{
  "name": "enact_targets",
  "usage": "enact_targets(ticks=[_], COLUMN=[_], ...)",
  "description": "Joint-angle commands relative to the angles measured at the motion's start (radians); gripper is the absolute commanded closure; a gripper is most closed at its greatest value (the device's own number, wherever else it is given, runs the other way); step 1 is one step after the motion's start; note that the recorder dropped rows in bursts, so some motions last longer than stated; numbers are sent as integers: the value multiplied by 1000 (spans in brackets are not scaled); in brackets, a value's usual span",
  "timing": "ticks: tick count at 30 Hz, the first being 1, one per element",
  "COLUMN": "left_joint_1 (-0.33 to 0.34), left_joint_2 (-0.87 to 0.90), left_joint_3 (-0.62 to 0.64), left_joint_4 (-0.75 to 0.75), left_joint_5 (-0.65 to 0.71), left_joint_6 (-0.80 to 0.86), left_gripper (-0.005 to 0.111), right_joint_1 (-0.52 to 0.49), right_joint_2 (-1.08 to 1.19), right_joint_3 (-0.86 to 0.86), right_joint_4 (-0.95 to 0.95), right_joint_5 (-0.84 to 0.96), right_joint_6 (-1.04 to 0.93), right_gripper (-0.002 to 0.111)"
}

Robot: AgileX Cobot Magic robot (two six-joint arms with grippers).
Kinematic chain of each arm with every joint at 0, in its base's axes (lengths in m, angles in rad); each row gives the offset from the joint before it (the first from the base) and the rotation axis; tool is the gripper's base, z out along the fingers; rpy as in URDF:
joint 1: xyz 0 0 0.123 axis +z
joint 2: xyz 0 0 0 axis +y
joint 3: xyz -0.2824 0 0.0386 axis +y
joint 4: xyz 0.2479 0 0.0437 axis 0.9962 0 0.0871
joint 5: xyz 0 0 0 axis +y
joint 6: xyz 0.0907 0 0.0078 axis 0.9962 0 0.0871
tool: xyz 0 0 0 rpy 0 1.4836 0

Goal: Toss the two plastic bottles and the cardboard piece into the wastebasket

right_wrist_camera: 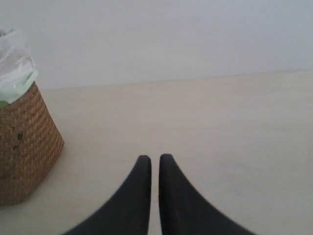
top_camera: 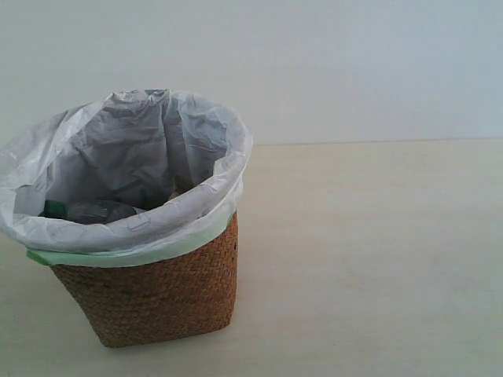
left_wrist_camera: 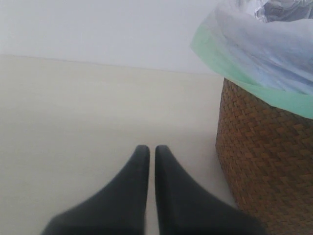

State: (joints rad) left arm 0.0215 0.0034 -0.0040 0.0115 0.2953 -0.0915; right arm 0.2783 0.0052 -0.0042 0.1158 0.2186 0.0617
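Wastebasket check: a wicker wastebasket (top_camera: 157,298), lined with a crinkled white plastic bag (top_camera: 200,149), stands at about eight o'clock on the pale desk (top_camera: 377,259), seen from my spot in the room. Down inside, toward the nine o'clock side of the opening, a clear plastic bottle (top_camera: 102,210) with a green cap (top_camera: 53,208) lies against the liner. The second bottle and the cardboard piece cannot be made out. The rim hides the deeper part of the bag, and neither lies on the stretch of desk in view.

Both arms sit well above the desk. The left end effector (left_wrist_camera: 152,149) is clenched, jaws parted by only a thin slit and holding nothing, with the basket's woven wall near it. The right end effector (right_wrist_camera: 155,159) is likewise clenched and empty, well apart from the basket.

By the look of it the throwing is done or nearly so, leaving a check and a clean pull-back. To do that well, the left arm should draw away from the wicker, not along it, since a brush against the tapering wall could shove or tip the light basket. Looking down into the bag from twelve o'clock would confirm all three items are inside.
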Motion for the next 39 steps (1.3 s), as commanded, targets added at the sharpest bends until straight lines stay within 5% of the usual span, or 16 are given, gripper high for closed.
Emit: enact_targets(ticks=[1,39], left_joint_1=[-8,-8], left_joint_2=[-3,-3], left_joint_3=[4,4], left_joint_4=[5,5], left_joint_5=[-4,-4], left_joint_6=[-5,-5], left_gripper=[103,103], right_joint_1=[-7,-28], right_joint_2=[-5,-5], right_joint_3=[4,4], right_joint_4=[-25,-17], right_joint_5=[120,154], right_joint_6=[-62,-91], right_gripper=[106,106])
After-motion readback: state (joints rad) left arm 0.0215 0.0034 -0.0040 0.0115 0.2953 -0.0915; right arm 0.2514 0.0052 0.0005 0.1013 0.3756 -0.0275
